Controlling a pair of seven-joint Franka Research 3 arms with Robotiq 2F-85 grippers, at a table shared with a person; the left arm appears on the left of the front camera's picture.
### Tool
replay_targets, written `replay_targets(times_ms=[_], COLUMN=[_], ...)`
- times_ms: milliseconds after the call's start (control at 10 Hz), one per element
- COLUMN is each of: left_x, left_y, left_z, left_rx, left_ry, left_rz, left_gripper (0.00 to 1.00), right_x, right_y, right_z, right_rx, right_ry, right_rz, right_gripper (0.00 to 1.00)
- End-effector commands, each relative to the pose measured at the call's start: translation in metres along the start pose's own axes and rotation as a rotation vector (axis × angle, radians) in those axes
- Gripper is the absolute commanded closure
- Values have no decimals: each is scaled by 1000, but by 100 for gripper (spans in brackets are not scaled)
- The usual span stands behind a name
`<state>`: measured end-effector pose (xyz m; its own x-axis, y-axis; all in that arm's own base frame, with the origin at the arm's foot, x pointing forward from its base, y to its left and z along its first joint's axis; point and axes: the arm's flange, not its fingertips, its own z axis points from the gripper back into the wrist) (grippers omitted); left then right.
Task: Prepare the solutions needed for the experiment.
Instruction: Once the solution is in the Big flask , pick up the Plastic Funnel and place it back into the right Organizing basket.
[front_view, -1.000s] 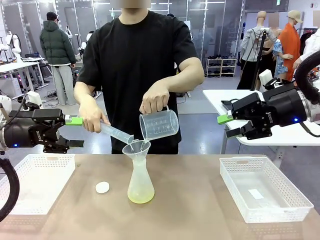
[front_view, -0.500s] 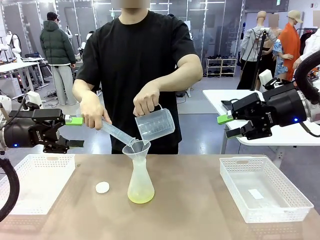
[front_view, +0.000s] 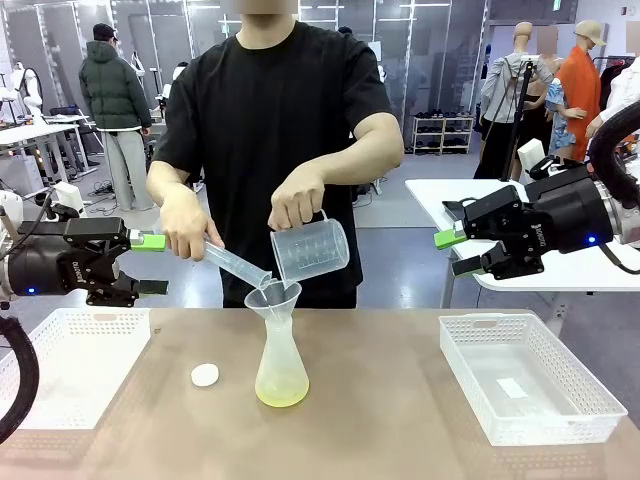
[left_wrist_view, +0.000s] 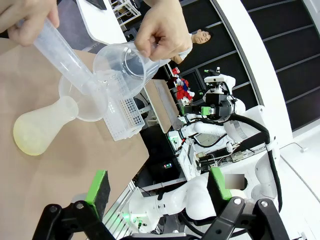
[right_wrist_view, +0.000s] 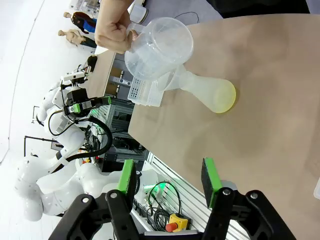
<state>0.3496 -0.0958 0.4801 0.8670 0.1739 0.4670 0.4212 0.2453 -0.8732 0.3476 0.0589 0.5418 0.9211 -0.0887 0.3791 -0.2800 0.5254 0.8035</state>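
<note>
Solutions shallow in flask; person pours tube + beaker into funnel at 12 o'clock. Left gripper, right gripper open, empty. Next, prob: stopper at 9 o'clock

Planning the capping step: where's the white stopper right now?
In the front view, the white stopper lies flat on the table, left of centre. It sits between the flask and the left white basket, touching neither.

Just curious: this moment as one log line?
person: tips cylinder, beaker over funnel; flask: yellow-green liquid; left gripper: open; right gripper: open
</note>
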Motion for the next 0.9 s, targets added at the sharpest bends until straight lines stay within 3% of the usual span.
replay_targets(times_ms=[0,800], left_x=[0,0], left_y=[-3,-3], left_z=[-2,-2], left_rx=[-22,-22], left_ry=[-17,-17], left_rz=[20,20], left_gripper=[0,0], right_x=[2,2], right_y=[1,1], right_z=[2,2], right_rx=[-1,-1], right_ry=[6,6], right_rz=[15,15], right_gripper=[33,33])
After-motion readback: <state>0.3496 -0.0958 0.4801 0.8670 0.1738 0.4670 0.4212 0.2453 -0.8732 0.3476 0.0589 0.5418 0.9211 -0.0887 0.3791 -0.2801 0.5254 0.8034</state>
